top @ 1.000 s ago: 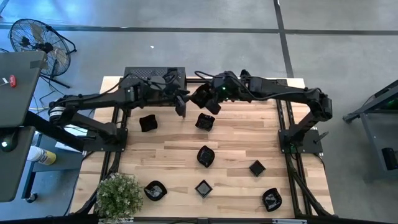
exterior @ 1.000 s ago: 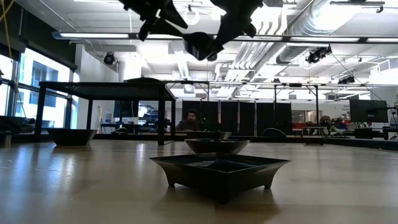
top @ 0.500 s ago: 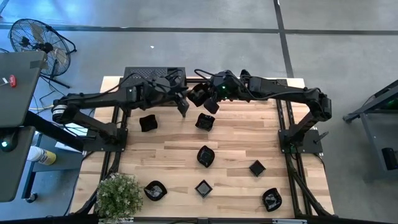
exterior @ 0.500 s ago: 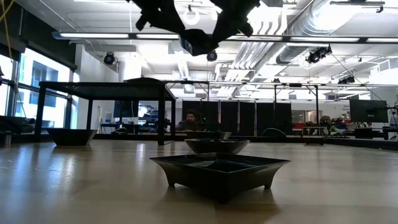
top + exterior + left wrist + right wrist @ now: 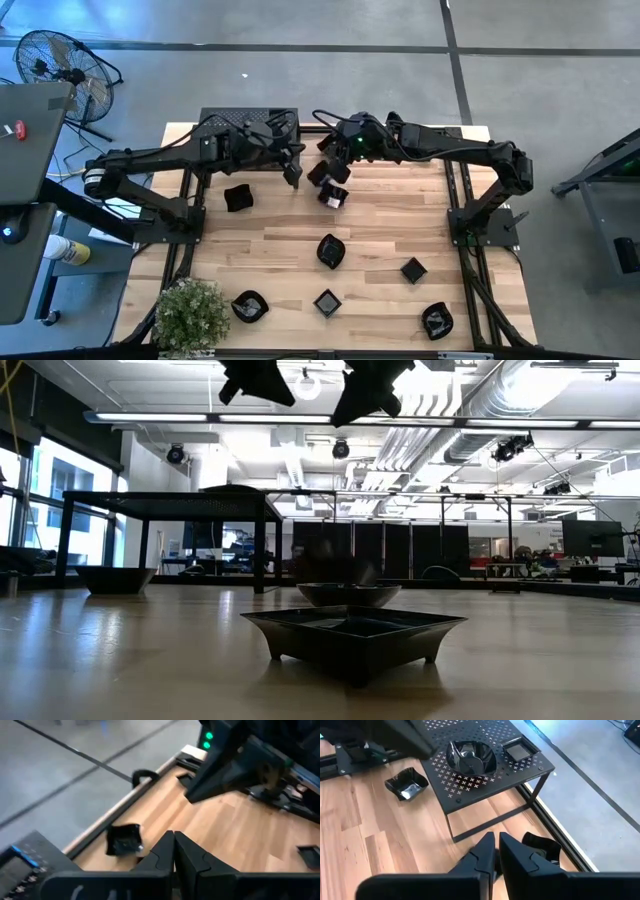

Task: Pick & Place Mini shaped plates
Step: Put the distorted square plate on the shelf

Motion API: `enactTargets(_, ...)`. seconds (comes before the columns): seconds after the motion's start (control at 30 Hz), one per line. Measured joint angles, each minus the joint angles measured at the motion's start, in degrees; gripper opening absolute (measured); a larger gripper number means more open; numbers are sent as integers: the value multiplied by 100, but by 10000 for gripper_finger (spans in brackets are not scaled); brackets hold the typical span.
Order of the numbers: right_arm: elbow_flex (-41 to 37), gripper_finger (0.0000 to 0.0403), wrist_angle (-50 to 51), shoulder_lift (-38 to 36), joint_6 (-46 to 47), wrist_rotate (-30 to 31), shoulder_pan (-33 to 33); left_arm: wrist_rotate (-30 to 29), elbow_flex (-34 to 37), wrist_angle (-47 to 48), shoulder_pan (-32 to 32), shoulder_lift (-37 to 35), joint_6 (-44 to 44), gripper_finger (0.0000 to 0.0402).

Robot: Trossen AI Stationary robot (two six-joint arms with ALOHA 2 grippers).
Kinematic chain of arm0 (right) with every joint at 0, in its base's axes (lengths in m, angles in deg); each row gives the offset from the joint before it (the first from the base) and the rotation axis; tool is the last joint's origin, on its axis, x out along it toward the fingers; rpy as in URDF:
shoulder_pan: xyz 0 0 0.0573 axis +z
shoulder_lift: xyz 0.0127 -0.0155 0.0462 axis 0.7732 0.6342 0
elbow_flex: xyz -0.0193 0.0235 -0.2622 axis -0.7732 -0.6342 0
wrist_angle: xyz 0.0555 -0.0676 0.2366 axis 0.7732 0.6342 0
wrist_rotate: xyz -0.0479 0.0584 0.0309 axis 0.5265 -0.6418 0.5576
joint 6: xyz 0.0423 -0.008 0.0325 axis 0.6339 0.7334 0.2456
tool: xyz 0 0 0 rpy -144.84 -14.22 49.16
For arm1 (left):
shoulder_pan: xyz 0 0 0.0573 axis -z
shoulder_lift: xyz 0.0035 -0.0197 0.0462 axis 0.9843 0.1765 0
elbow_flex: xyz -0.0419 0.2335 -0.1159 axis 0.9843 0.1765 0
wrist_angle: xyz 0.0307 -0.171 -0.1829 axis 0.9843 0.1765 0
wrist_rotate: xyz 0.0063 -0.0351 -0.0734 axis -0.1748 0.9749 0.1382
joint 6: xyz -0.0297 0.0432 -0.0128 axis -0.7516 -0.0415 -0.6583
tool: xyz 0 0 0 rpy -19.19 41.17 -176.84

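Both claws hang above the far-mid table. L gripper (image 5: 292, 176) is pinched closed and empty. R gripper (image 5: 328, 173) is nearly closed, also holding nothing. A mini plate (image 5: 334, 197) lies on the table just below R. I'd spread R wide first, then drop straight onto one rim w/o nudging it.

- In the low view both arms were cut off by the top edge — fingertips in sight.
- A dish (image 5: 330, 568) behind the round plate (image 5: 349, 594) was blurred.
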Motion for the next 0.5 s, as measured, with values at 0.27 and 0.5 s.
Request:
enactTargets(0.27, 0, 2, 61, -91, 120, -257, -91, 107, 0, 264, 0, -2, -373, 55)
enactTargets(0.5, -448, 1, 127, -194, 502, -991, -350, 333, 26, 257, 1, -3, -398, 6)
